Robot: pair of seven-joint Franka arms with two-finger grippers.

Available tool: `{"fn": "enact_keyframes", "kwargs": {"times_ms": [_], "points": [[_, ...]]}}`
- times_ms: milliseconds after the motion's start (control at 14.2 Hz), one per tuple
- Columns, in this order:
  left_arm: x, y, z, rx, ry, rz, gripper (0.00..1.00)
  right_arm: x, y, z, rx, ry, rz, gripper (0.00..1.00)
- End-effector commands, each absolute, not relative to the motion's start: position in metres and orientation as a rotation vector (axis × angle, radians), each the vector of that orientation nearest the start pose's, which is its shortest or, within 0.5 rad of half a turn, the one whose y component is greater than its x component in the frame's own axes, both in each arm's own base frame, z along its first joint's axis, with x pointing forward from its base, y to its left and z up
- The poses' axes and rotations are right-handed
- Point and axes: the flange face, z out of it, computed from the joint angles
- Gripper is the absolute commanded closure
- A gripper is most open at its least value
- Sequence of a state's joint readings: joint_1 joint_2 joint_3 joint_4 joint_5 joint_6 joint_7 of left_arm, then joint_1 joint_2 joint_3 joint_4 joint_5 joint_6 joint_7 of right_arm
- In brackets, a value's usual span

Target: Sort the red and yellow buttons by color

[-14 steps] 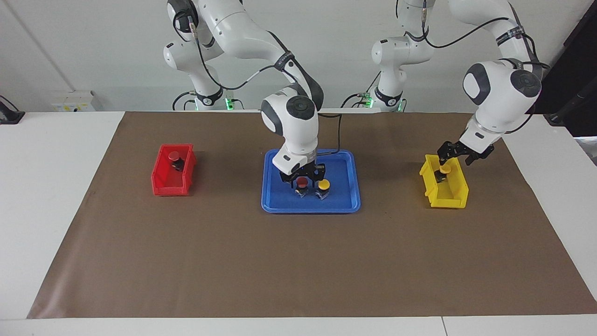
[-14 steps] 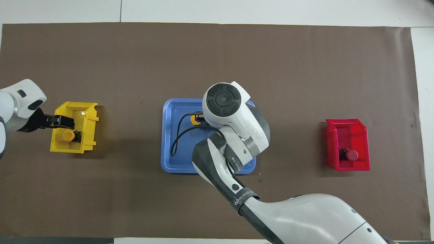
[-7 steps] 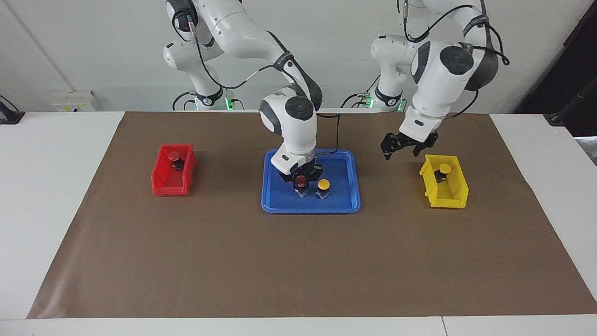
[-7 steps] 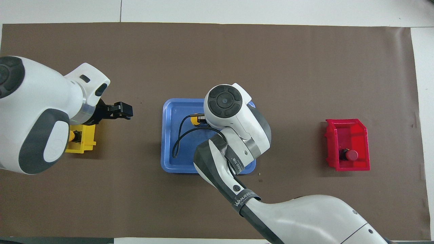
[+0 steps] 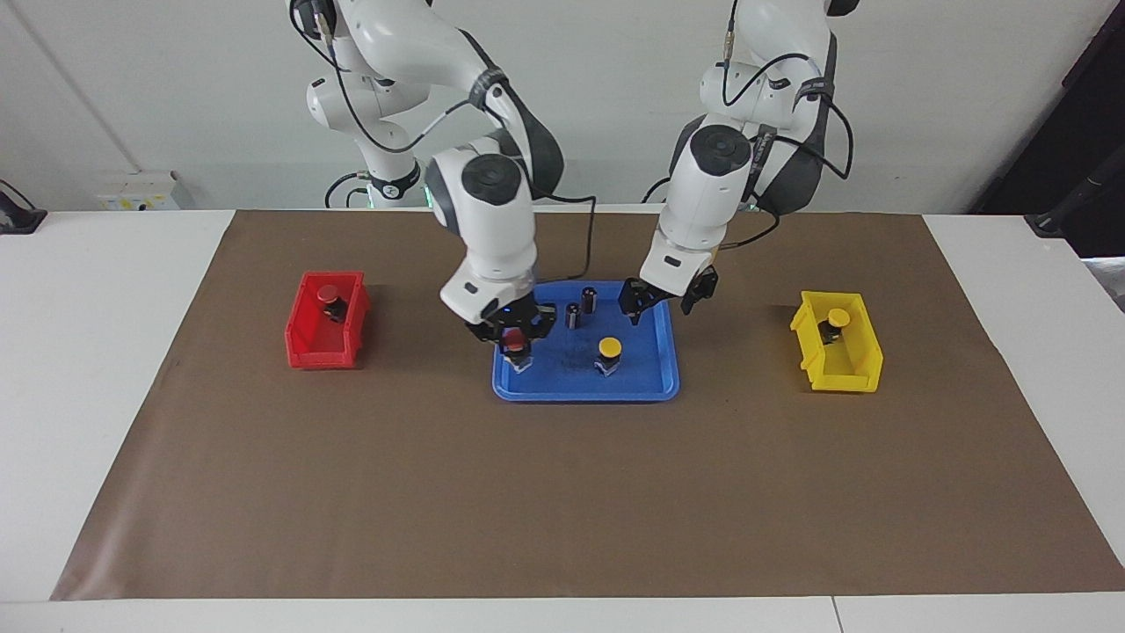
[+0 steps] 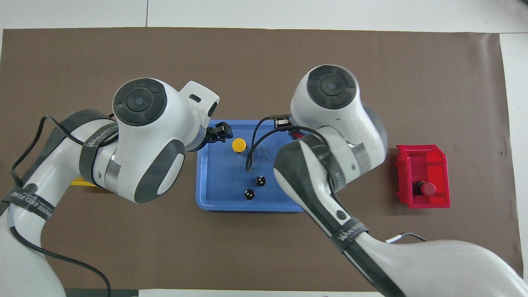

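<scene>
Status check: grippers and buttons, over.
Right gripper shut on red button, over the tray. Left gripper open above tray, near yellow button. Nothing blocking.

A white table carries a brown paper mat; a plain white wall rises at the table's robot end, a white box against it
</scene>
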State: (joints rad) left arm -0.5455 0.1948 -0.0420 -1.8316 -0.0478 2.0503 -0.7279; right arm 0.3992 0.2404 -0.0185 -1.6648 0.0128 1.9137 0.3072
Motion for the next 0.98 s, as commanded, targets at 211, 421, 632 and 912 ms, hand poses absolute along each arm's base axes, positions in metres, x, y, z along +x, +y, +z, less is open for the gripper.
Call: {"fn": "enact_keyframes", "kwargs": {"times_ms": [211, 421, 632, 912], "points": [[0.515, -0.400, 0.384, -3.179, -0.328, 0.034, 0.02, 0.541, 0.013, 0.499, -3.103, -0.304, 0.122, 0.78], [0.515, -0.399, 0.373, -3.166, -0.324, 0.048, 0.12, 0.526, -0.019, 0.469, -3.104, -0.297, 0.063, 0.78], [0.516, -0.400, 0.371, -3.174, -0.326, 0.033, 0.24, 0.517, -0.028, 0.439, -3.106, -0.279, 0.053, 0.78], [0.513, -0.398, 0.364, -3.162, -0.326, 0.049, 0.40, 0.507, -0.046, 0.411, -3.105, -0.321, 0.035, 0.78]]}}
